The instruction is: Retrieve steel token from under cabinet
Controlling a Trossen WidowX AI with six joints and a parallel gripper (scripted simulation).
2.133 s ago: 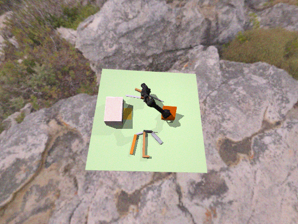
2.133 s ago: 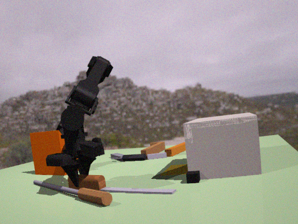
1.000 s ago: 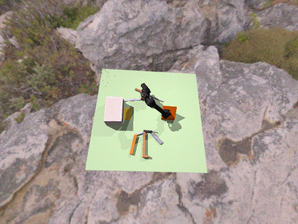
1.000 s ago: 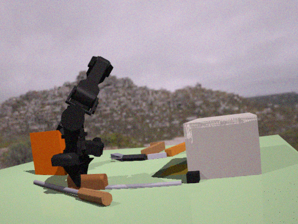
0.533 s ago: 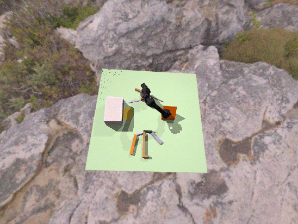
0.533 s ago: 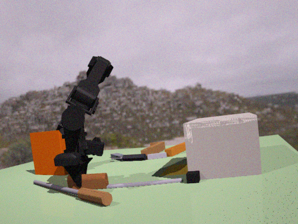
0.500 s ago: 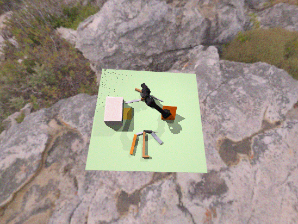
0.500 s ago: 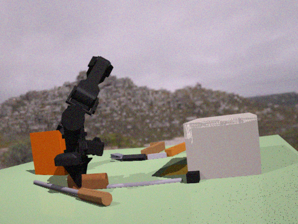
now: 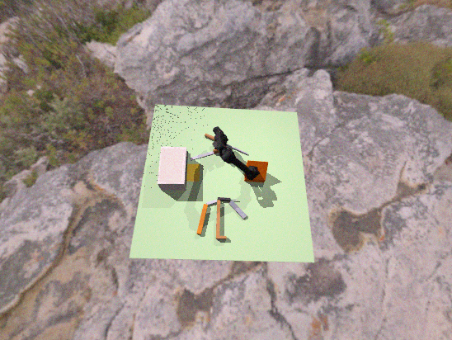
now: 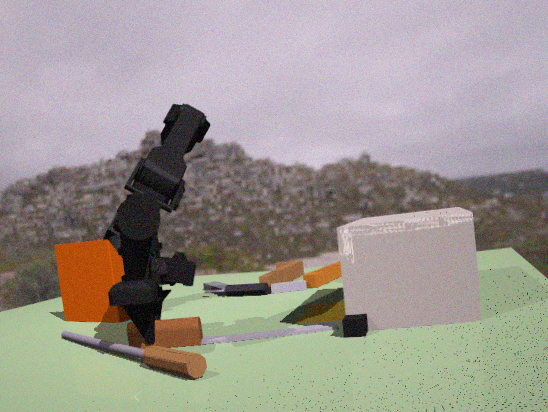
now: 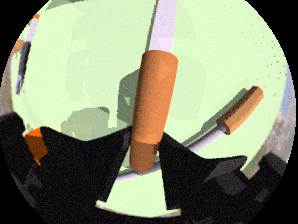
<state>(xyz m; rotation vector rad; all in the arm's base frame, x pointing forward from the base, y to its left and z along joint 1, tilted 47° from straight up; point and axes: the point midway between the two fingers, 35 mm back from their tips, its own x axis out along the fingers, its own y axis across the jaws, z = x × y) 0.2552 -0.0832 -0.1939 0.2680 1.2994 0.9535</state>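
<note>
My gripper (image 9: 216,151) (image 10: 150,340) (image 11: 147,131) is shut on the orange handle of a flat-bladed tool. The tool's grey blade (image 9: 203,156) (image 10: 265,334) (image 11: 165,25) points toward the pale cabinet (image 9: 172,165) (image 10: 410,275); its tip is close to the cabinet's front edge, beyond a small black block (image 10: 355,325) in the exterior view. Whether the tip is under the cabinet I cannot tell. The yellow marked area (image 9: 193,172) (image 10: 325,312) lies in front of the cabinet, beside the blade. The steel token is not visible in any view.
A grey rod tool with an orange handle (image 9: 209,136) (image 10: 175,361) (image 11: 243,110) lies close beside my gripper. An orange block (image 9: 259,166) (image 10: 82,280) stands by the arm's base. An orange bar (image 9: 202,219), an L-shaped piece (image 9: 218,219) and grey-and-black pieces lie on the table's other side.
</note>
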